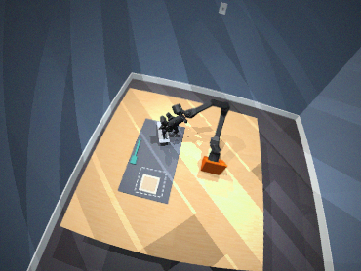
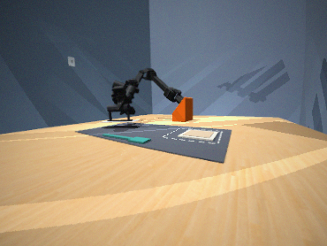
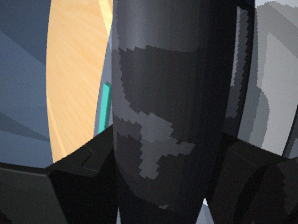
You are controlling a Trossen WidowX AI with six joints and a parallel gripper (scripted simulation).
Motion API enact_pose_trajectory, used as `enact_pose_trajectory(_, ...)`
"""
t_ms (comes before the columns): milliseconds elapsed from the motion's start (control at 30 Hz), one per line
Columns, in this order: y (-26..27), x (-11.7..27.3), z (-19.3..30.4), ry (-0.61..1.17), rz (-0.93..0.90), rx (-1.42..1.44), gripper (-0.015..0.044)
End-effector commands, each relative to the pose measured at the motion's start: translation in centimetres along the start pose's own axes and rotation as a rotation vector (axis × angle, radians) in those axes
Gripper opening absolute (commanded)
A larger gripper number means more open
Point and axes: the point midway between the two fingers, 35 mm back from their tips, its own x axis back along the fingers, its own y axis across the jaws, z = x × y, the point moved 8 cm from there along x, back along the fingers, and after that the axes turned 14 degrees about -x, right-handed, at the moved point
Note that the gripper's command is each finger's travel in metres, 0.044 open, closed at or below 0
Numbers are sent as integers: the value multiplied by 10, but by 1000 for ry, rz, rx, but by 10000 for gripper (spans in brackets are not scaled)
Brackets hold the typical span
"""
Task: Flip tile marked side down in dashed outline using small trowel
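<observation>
The tile point(image 1: 148, 184) point(image 2: 199, 134) lies flat inside the dashed outline point(image 1: 138, 180) point(image 2: 164, 136) on the grey mat point(image 1: 161, 158) point(image 2: 177, 149). Its top is beige with a paler border; I cannot make out a mark on it. My gripper point(image 1: 170, 128) point(image 2: 126, 110) point(image 3: 156, 128) is shut on the trowel's thick black handle point(image 3: 160, 90), which fills the middle of the wrist view. The trowel's whitish blade point(image 1: 165, 141) point(image 2: 106, 121) is roughly level, low over the mat's far end, with a shadow beneath it. The gripper hides part of the trowel.
A flat teal tool point(image 1: 136, 152) point(image 2: 133, 139) point(image 3: 104, 107) lies on the mat's side away from the arm base, between the trowel and the tile's end. The orange arm base point(image 1: 214, 166) point(image 2: 183, 111) stands on the wooden table point(image 1: 205, 224) point(image 2: 110, 190) beside the mat.
</observation>
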Motion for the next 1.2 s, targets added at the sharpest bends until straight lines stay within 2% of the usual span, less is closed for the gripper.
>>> enact_pose_trajectory(0, 3, 2, -1, 0, -21, 7, 0)
enact_pose_trajectory(767, -22, -21, -8, -1, -21, 8, 0)
enact_pose_trajectory(1133, -22, -21, -8, -1, -21, 8, 289)
enact_pose_trajectory(1167, -22, -21, -8, -1, -21, 8, 300)
